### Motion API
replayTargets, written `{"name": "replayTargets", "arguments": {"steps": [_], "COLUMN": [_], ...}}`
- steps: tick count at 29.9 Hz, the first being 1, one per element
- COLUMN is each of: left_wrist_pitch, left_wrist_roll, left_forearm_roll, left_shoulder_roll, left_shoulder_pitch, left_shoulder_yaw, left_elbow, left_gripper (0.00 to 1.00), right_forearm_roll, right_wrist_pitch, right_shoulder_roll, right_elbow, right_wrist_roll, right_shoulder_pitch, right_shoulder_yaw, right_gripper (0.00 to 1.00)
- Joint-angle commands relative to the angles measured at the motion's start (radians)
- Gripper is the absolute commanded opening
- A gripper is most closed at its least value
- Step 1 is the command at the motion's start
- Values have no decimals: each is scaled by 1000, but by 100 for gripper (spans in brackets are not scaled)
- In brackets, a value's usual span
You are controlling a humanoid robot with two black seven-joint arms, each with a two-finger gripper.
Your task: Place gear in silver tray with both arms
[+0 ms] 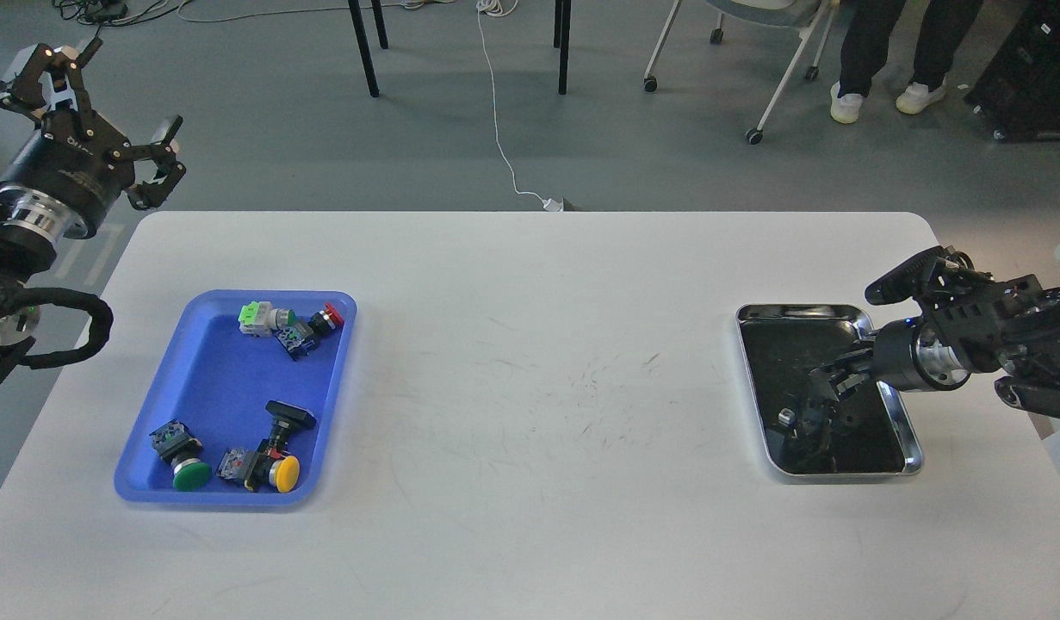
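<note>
The silver tray (pixel 898 415) lies at the right of the white table. Its dark floor shows only a blurred reflection of my arm, and I cannot make out a gear in it. My right gripper (pixel 831 381) reaches in from the right and hovers low over the middle of the tray, its dark fingers slightly spread and empty. My left gripper (pixel 106 112) is raised off the table's far left corner, wide open and empty. The gear parts, several push-button switches (pixel 275 469), lie in the blue tray (pixel 204 370).
The blue plastic tray sits at the left of the table. It holds a green-capped switch (pixel 181 456), a black-capped one (pixel 287 418), and a cluster (pixel 293 325) at its far end. Chair legs and a person's feet are on the floor beyond the table.
</note>
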State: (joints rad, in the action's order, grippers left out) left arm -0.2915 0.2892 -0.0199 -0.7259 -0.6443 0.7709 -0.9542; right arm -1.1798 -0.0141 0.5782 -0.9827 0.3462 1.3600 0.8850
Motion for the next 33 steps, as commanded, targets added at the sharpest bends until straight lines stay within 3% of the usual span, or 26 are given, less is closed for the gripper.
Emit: {"name": "replayTargets", "arguments": {"steps": [1,3,4,12,16,20,25,28,33], "left_wrist_pitch": [-5,-11,-12,-109,-109,-109,-110,-110,-110], "left_wrist_roll": [1,-1,-1,-4,-4,-4,-5,-10,-10], "left_forearm_roll": [-2,0,0,0,-2,-3,-11,-17,-17], "left_shoulder_roll": [-3,-3,-1,23,59,149,270,296,321], "left_shoulder_pitch": [-1,-1,-1,-5,-20,-52,-96,-136,-144], "left_shoulder_yaw": [1,1,1,-1,5,16,56,57,59], "left_elbow": [0,0,0,12,55,153,294,328,335], "left_gripper": [98,98,98,98,98,98,98,98,98], "right_forearm_roll": [19,48,69,290,412,566,709,785,1017], "right_wrist_pitch": [-21,-18,-17,-23,-18,-14,-18,-17,-7], "right_shoulder_roll": [18,43,51,42,-63,-113,-116,-127,-164], "right_elbow": [-1,5,9,140,295,383,371,371,380], "right_wrist_roll": [2,-6,-6,-4,-6,-21,13,51,42], "right_shoulder_pitch": [7,7,1,-82,-105,-104,-120,-142,-197], "right_shoulder_yaw": [-133,-268,-325,-819,-1023,-1155,-1215,-1288,-1443], "right_gripper": [75,97,99,99,99,100,100,100,100]}}
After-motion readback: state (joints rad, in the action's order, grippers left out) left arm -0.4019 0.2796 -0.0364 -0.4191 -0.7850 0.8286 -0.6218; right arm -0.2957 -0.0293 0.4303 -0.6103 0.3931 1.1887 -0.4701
